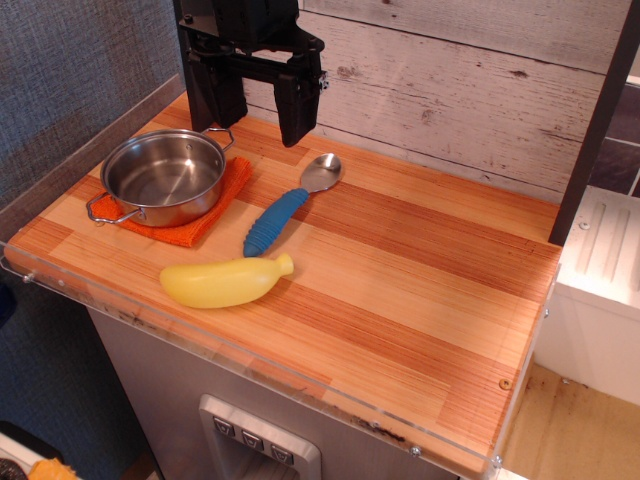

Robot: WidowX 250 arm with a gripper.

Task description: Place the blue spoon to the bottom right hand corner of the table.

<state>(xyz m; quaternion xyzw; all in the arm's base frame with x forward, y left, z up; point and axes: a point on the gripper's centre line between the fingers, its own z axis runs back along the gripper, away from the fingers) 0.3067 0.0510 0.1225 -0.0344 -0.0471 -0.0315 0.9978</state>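
Blue spoon (288, 207) lies on the tabletop (420, 290) right of pot (163, 177) and behind banana (226, 281); the claw (258, 105) hangs above, jaws apart.

no legible text, labels or numbers

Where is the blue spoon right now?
The silver-bowled spoon with the ribbed blue handle lies mid-table, right of the steel pot on the orange cloth and behind the yellow toy banana.

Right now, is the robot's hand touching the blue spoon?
Apart. The single camera view shows the hand open above the table's back edge, with bare wood between it and the blue spoon.
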